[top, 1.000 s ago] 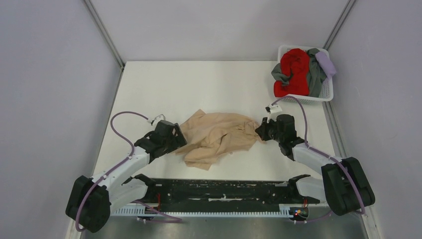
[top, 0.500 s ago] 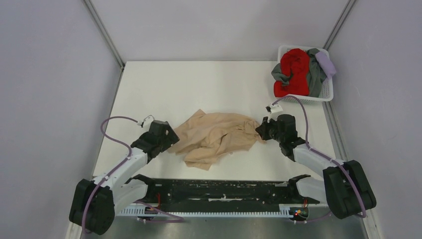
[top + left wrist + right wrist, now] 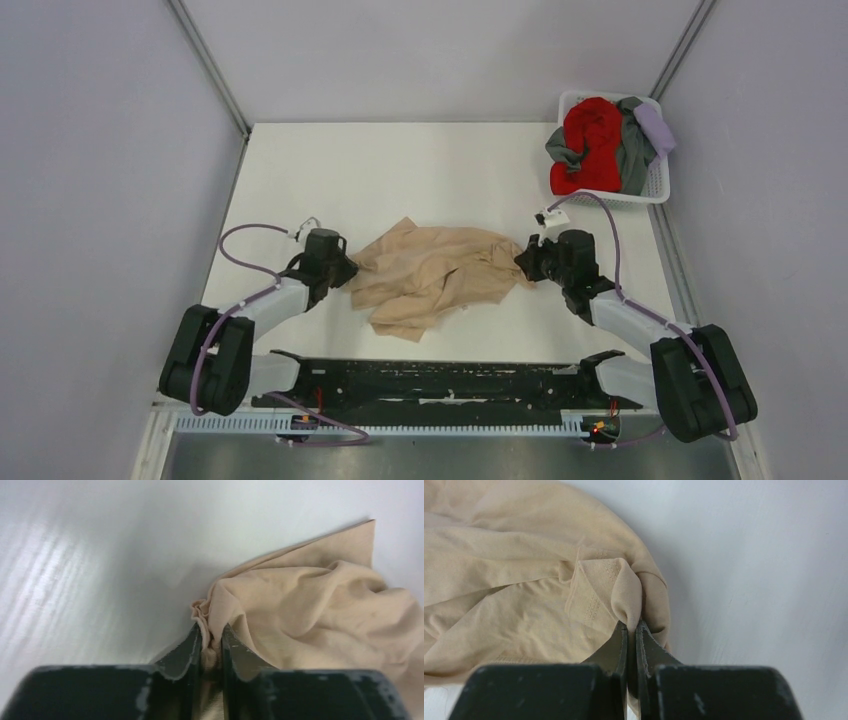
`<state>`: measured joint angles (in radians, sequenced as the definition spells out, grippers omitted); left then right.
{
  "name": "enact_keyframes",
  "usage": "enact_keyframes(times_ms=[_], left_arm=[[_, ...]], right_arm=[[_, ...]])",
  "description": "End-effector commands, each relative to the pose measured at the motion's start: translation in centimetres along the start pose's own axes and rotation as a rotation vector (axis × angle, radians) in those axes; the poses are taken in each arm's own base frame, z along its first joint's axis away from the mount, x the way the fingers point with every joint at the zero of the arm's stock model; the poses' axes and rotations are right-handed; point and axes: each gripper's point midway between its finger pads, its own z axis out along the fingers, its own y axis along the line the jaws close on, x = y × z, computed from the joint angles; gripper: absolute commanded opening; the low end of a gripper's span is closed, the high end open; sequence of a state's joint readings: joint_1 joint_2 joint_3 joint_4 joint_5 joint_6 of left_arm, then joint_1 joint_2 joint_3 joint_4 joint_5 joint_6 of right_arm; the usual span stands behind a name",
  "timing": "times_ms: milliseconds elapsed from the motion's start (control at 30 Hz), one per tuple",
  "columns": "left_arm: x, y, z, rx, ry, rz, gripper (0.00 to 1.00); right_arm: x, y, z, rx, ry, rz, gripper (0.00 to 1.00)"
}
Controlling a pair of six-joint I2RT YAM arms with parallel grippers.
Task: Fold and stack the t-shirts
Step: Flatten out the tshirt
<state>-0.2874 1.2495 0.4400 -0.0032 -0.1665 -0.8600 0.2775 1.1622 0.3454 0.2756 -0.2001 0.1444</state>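
Shirt [image 3: 430, 275], tan, lies crumpled at mid-surface [image 3: 400, 170]. Left hand [image 3: 211, 630] pinches its bunched left edge; right hand [image 3: 631, 626] is clenched on a hem fold opposite. Both hands should draw apart evenly and low, spreading the cloth flat before folding.

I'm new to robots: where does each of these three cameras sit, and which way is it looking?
Top: above and behind the arms, looking down at the table; both arms show.
Left wrist: on the left arm, looking along the left pincer, shut on an edge of the shirt.
Right wrist: on the right arm, looking along the right pincer, pinching a shirt fold.
Shared: all see the shirt.
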Motion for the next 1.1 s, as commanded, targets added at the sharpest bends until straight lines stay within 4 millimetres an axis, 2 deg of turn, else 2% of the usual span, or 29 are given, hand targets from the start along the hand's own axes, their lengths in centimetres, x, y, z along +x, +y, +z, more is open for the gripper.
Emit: enact_keyframes(times_ms=[0, 133, 200, 300, 367, 533, 800, 967, 1067], left_arm=[[-0.7, -4.3, -0.2, 0.185, 0.014, 0.019, 0.03], [-2.0, -5.9, -2.0, 0.270, -0.037, 0.032, 0.02], [-3.5, -6.8, -3.9, 0.324, -0.100, 0.034, 0.02], [-5.9, -8.5, -7.6, 0.431, -0.212, 0.030, 0.02], [-7.6, -9.8, -10.8, 0.520, -0.296, 0.028, 0.02], [-11.1, -11.9, -18.6, 0.704, -0.484, 0.026, 0.02], [-16.0, -13.9, -30.1, 0.897, -0.746, 0.035, 0.02], [-17.9, -14.6, -38.7, 1.064, -0.886, 0.015, 0.02], [-18.6, -13.9, -43.4, 1.126, -0.961, -0.006, 0.02]], right_arm=[[-2.0, 0.1, -0.3, 0.004, -0.077, -0.029, 0.00], [-4.6, 0.8, -1.2, -0.018, -0.166, -0.046, 0.00], [-6.3, 1.4, -2.0, -0.038, -0.230, -0.058, 0.00], [-8.8, 2.4, -3.4, -0.072, -0.337, -0.066, 0.00], [-10.6, 3.2, -4.7, -0.100, -0.409, -0.077, 0.00], [-15.5, 5.9, -8.9, -0.195, -0.611, -0.130, 0.00], [-24.3, 9.6, -18.6, -0.263, -0.928, -0.235, 0.00], [-28.7, 13.2, -26.2, -0.356, -1.092, -0.335, 0.00], [-30.7, 14.8, -31.0, -0.374, -1.172, -0.400, 0.00]])
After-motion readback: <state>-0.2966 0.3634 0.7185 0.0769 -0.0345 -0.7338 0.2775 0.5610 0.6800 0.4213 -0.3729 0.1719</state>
